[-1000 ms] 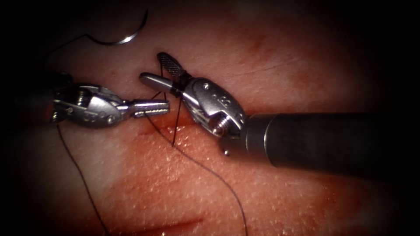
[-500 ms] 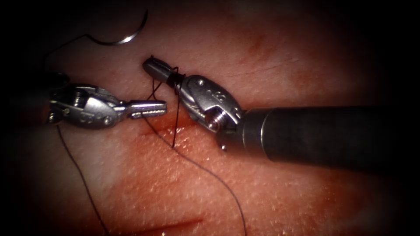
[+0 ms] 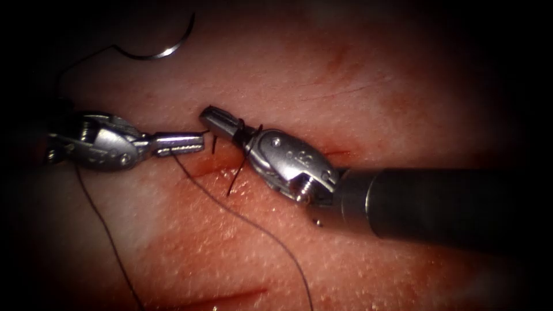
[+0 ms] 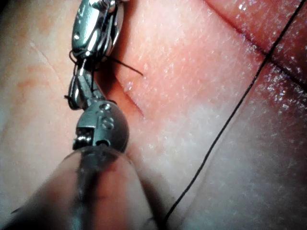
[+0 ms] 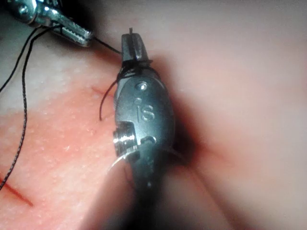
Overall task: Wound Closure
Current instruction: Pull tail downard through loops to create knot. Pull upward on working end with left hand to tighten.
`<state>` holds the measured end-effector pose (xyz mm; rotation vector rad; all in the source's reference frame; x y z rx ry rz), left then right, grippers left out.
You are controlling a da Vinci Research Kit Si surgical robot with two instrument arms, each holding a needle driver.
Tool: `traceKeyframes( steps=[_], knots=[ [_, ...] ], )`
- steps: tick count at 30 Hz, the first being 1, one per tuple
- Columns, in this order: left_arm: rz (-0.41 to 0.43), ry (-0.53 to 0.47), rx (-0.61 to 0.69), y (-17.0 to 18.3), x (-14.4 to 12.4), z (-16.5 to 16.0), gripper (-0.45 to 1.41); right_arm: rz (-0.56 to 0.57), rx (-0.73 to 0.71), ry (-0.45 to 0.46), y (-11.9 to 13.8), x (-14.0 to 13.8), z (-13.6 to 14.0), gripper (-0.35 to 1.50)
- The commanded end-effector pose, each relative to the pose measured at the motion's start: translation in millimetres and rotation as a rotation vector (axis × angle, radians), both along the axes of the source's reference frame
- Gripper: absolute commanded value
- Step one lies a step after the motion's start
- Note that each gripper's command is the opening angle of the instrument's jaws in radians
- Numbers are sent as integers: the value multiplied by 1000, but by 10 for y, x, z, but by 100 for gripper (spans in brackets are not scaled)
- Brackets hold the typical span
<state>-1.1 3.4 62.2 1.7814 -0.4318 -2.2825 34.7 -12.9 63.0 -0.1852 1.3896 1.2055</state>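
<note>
Since a second earlier, the right tool [image 3: 216, 119] had closed its jaws and drawn back toward the right and nearer, while the left tool [image 3: 193, 144] had slid a little to the left.

Far to the left, the needle [image 3: 164, 49] lay free on the tissue [image 3: 357, 75], out of it and held by neither tool, with its thread [image 3: 98, 216] trailing from its end and running down the left side toward the near edge.

The left tool lay just left of the cut [image 3: 210, 167], jaws closed on a strand of thread at their tip; in the left wrist view the same tool [image 4: 79, 91] showed thread caught at its jaws.

From there a strand crossed the cut, where red fluid [image 3: 230, 230] stained the tissue, and curved away to the near right.

The right tool sat just right of the left one, tips near but apart, jaws closed, with thread wound round them near the hinge. A short thread end [image 3: 236, 179] hung below it over the cut. In the right wrist view that tool [image 5: 132, 45] showed the wraps plainly, though whether the closed jaws pinched thread at their tip could not be told.
</note>
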Motion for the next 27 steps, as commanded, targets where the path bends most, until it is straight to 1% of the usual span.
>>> traceKeyframes(
  steps=[1,2,5,6,8,9,10,11,12,14,18,21,23,27],
  knots=[
    [-15,4,9,14,-2,0,-45,-8,-27,-33,-13,1,9,-35],
    [-30,12,12,28,1,-6,-45,-8,-34,-55,-23,0,11,-35],
    [-49,26,21,48,3,-13,-45,-20,-34,-93,-35,1,14,-35],
    [-63,41,29,73,3,-18,-45,-38,-20,-137,-46,4,15,-35],
    [-78,47,29,93,3,-19,-45,-59,10,-178,-52,7,13,-35],
    [-84,59,24,101,3,-18,-45,-60,20,-193,-55,8,12,-35],
    [-109,92,36,124,2,-9,-45,-69,40,-222,-64,12,3,-35],
    [-109,92,36,124,2,-9,-45,-69,40,-222,-64,12,3,-35],
    [-127,115,40,141,0,8,-45,-86,54,-241,-75,15,-7,-35],
    [-132,124,39,145,0,14,-45,-99,61,-257,-80,17,-11,-35],
    [-161,145,49,162,2,52,-45,-151,87,-329,-104,23,-18,-35],
    [-175,147,51,173,3,66,-45,-177,109,-356,-115,24,-18,-35],
    [-192,143,56,185,4,75,-45,-186,111,-363,-122,23,-20,-35],
    [-216,139,57,200,4,83,-45,-186,111,-364,-124,22,-22,-35]
  ],
)
